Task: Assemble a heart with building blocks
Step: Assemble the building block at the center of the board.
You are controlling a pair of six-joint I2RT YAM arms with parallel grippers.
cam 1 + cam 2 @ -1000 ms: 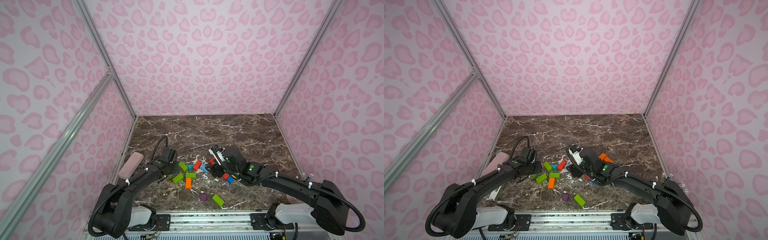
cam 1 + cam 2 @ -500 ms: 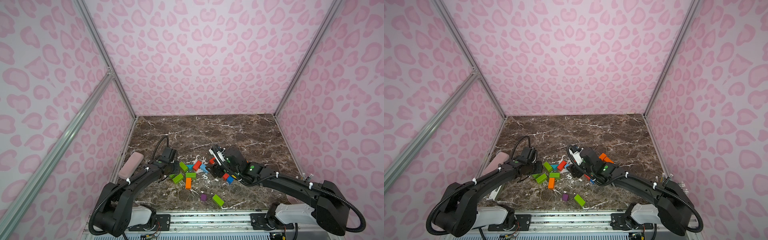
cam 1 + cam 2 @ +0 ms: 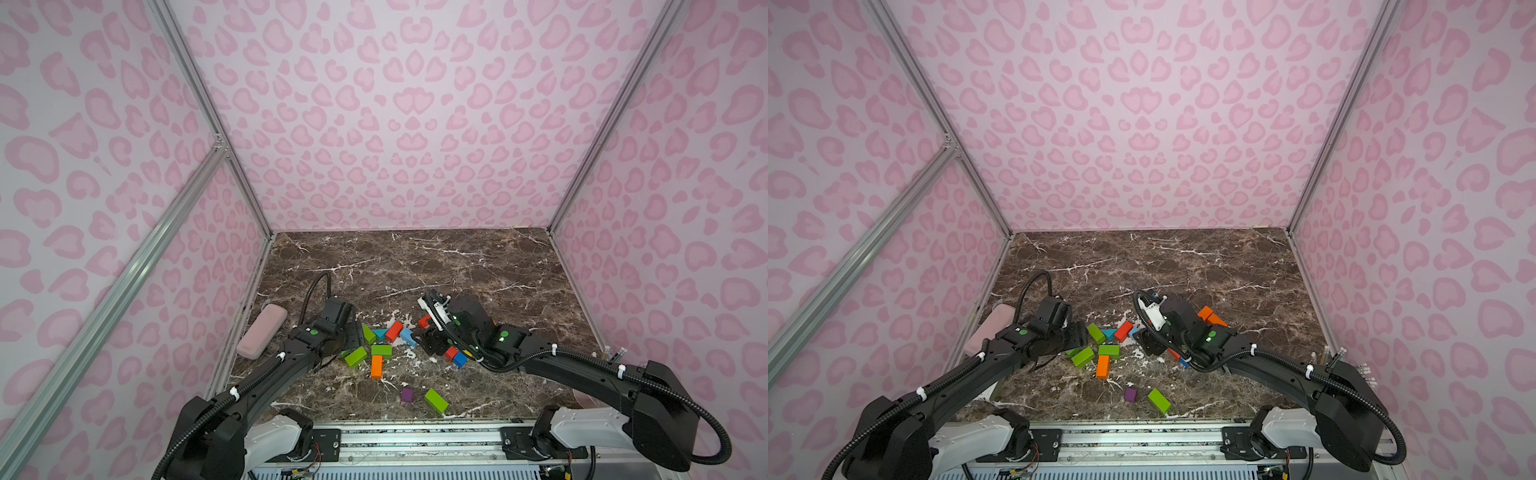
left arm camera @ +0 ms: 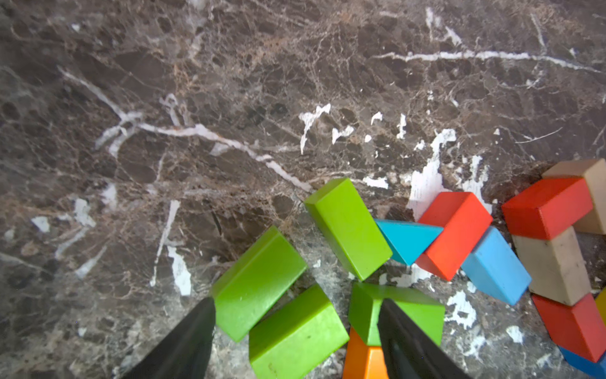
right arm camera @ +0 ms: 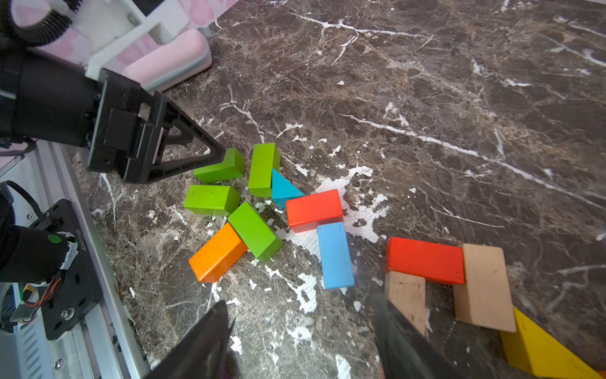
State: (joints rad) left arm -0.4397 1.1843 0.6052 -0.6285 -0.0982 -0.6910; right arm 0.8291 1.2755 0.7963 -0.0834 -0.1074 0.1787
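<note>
Marble desk [image 3: 415, 266]: building blocks [image 3: 381, 350] gathered centrally, I judge for both arms' reach; left end effector [image 4: 296, 303] spread astride green bricks [image 4: 259, 282]; right end effector [image 5: 298, 302] parted, empty.

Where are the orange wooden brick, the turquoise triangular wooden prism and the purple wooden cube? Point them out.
orange wooden brick [image 5: 218, 252]: right wrist view, middle of its top face.
turquoise triangular wooden prism [image 5: 284, 189]: right wrist view, its triangular top face.
purple wooden cube [image 3: 407, 394]: a top view, its middle.
</note>
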